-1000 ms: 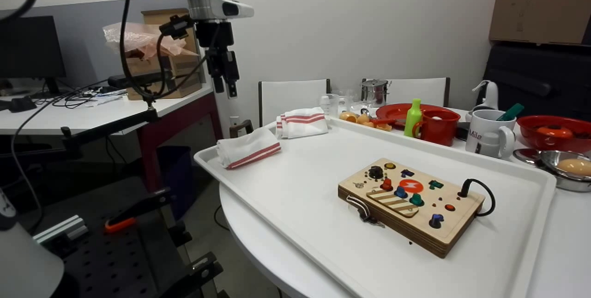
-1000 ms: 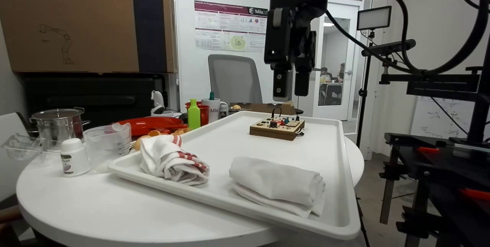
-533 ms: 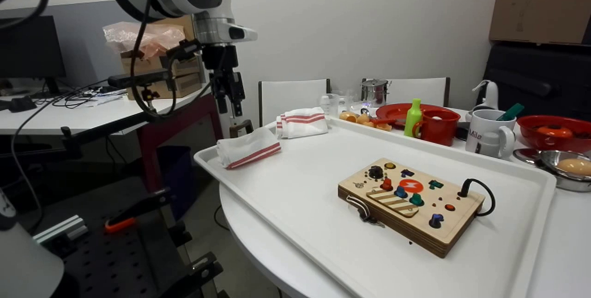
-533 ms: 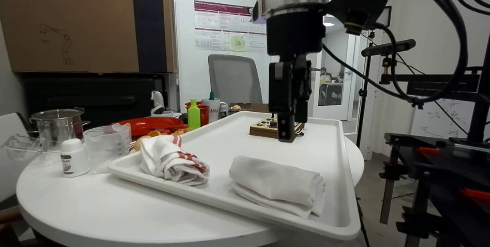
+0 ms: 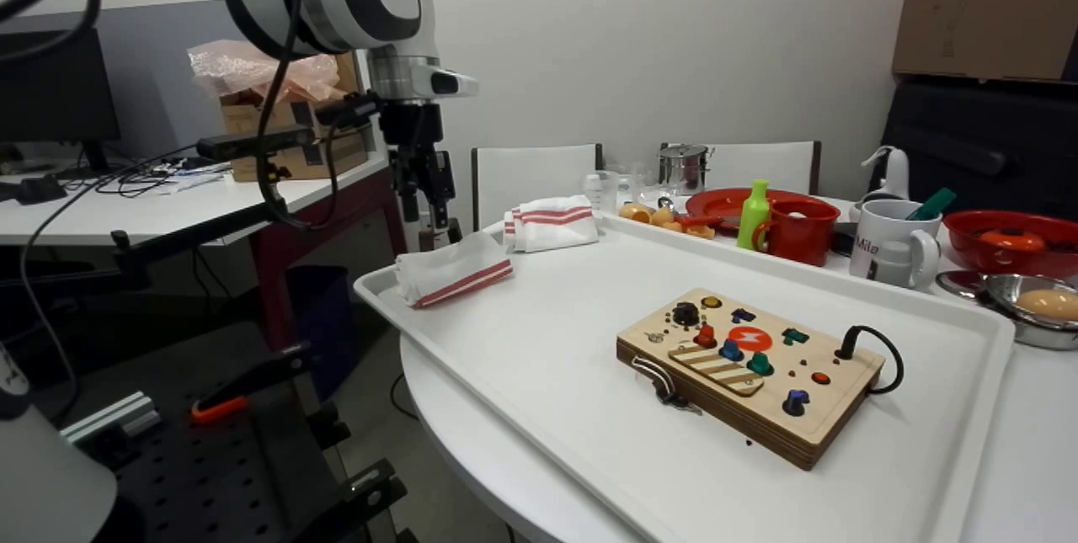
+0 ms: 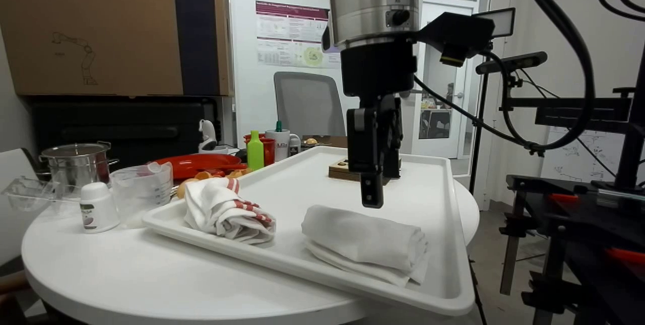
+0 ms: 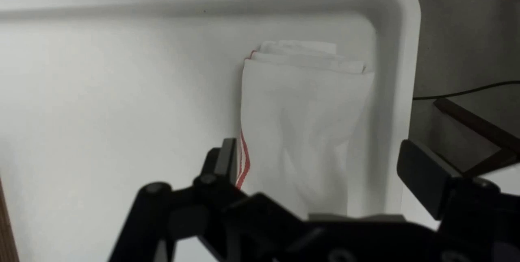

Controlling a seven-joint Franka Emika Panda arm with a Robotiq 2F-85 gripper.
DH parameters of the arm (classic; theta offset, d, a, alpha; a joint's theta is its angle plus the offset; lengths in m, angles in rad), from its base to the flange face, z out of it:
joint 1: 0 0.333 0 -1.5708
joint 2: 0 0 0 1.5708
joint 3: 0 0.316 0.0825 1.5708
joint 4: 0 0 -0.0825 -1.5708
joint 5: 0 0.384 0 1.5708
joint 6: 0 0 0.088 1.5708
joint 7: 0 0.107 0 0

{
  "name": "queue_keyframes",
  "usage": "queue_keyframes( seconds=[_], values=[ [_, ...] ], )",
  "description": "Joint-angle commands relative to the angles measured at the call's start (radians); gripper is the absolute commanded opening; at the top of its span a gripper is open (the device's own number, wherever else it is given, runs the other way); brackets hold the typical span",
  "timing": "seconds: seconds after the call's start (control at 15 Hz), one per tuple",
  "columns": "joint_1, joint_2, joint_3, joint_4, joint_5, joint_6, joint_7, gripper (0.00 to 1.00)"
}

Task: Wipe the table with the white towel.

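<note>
The table, a white tray-like top with a raised rim, shows in both exterior views [image 5: 581, 341] [image 6: 297, 189] and in the wrist view [image 7: 122, 91]. A folded white towel with red stripes lies in its corner, in both exterior views [image 5: 450, 265] [image 6: 363, 239] and in the wrist view [image 7: 302, 107]. A second such towel [image 5: 552, 225] [image 6: 221, 209] lies beside it near the rim. My gripper [image 5: 426, 219] [image 6: 382, 186] [image 7: 317, 148] is open and empty, pointing down above the first towel. In the wrist view its fingers stand to either side of that towel, apart from it.
A wooden toy board [image 5: 749, 366] with knobs and a cable sits on the tray. Beyond the rim stand a green bottle [image 5: 755, 215], a red mug [image 5: 800, 231], a white mug [image 5: 893, 244] and a steel pot [image 6: 75, 164]. A small white bottle [image 6: 98, 209] stands near the second towel.
My gripper has come down from high up to just above the first towel, shifting slightly to the right in an exterior view. It stays open. Towels and board have not moved.
</note>
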Motion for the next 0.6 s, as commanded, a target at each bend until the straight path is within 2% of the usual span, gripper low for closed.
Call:
queue_keyframes(
  seconds=[0.0,0.4,0.47,0.53],
  values=[
    [0.037,0.003,-0.039,-0.002,-0.02,0.022,-0.029,1.0],
    [0.047,0.038,-0.047,0.016,0.008,0.04,-0.081,1.0],
    [0.05,0.045,-0.051,0.018,0.006,0.044,-0.079,0.96],
    [0.052,0.056,-0.056,0.024,0.007,0.046,-0.071,0.85]
  ],
)
